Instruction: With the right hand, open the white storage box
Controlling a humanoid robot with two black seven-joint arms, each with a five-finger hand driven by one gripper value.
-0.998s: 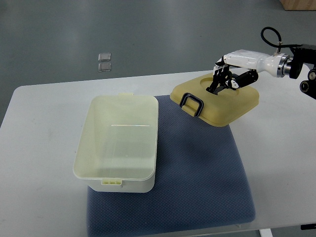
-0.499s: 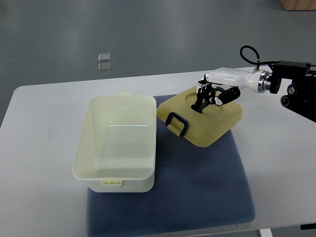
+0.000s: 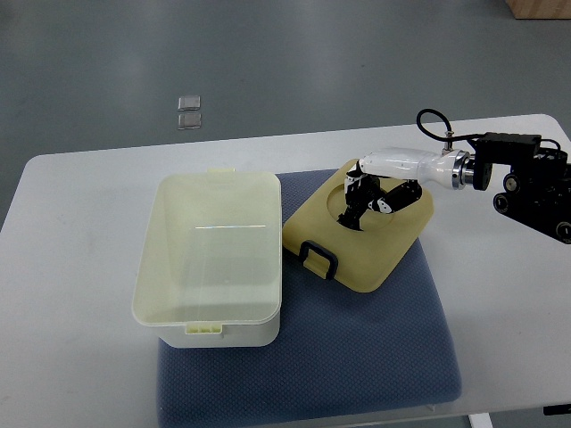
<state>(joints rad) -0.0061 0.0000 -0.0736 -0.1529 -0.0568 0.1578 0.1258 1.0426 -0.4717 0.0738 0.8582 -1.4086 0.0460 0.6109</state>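
Here the white storage box (image 3: 211, 259) sits open at centre-left of the frame, empty inside, partly on the blue mat (image 3: 357, 339) and partly on the white bench (image 3: 71, 267). A small latch tab shows on its far rim and another on its near rim. The lid (image 3: 361, 223) (tan yellow, darker than the box) lies just right of the box at frame centre, its left edge close against the box's right wall; contact between them cannot be told. The lid looks a little tilted, resting mostly on the mat, with its black handle (image 3: 317, 259) at the lower-left edge of the lid.

The right hand (image 3: 364, 198) reaches in from the right edge, white forearm with a black wrist unit at upper right. Its dark fingers (image 3: 351, 212) are curled down into the round recess in the lid's top, gripping the lid there. The left arm does not show anywhere.

Two small clear square things (image 3: 188, 111) lie on the grey floor at upper left, beyond the bench.
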